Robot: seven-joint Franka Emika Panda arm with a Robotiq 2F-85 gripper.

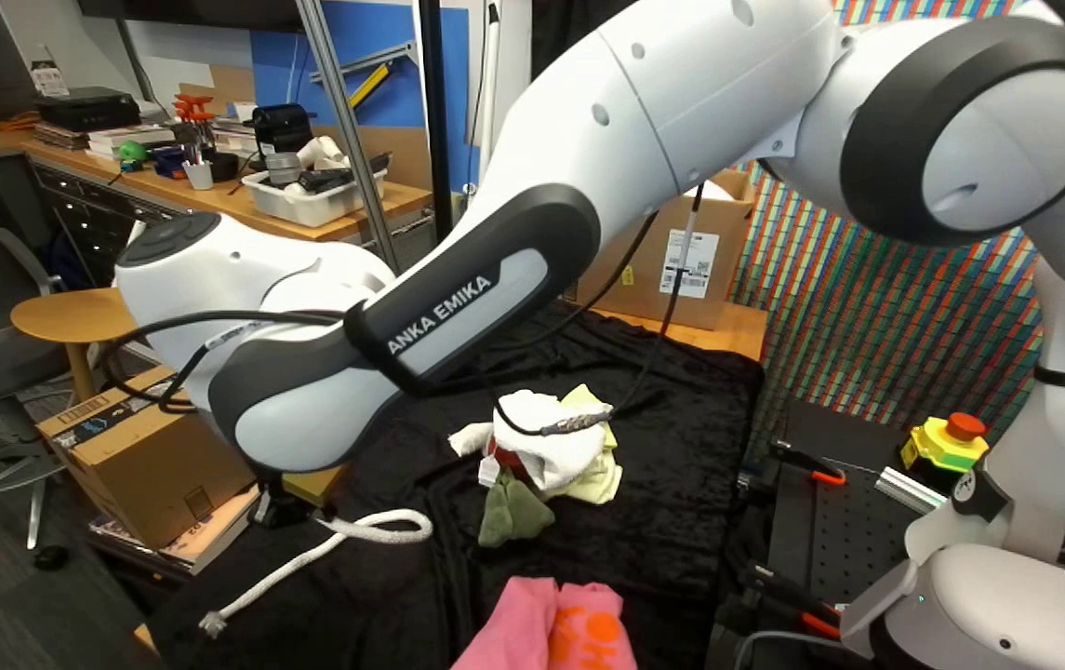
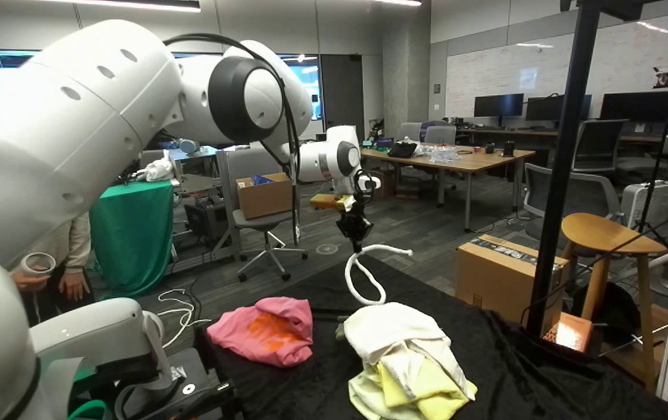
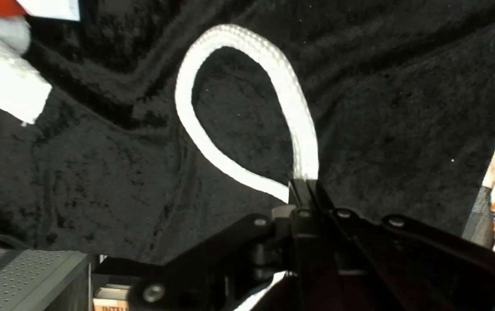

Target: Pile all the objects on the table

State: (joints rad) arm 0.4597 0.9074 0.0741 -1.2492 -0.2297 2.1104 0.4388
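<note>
Pinching the rope (image 3: 301,116), the closed gripper (image 3: 305,190) should swing high to the pile (image 2: 406,361) — its five o'clock in an exterior view — and let the rope settle before loosening. The pink cloth (image 2: 263,333) lies apart, near the gripper's eight o'clock.

"ANKA EMIKA" on the white robot arm (image 1: 606,140)
</note>
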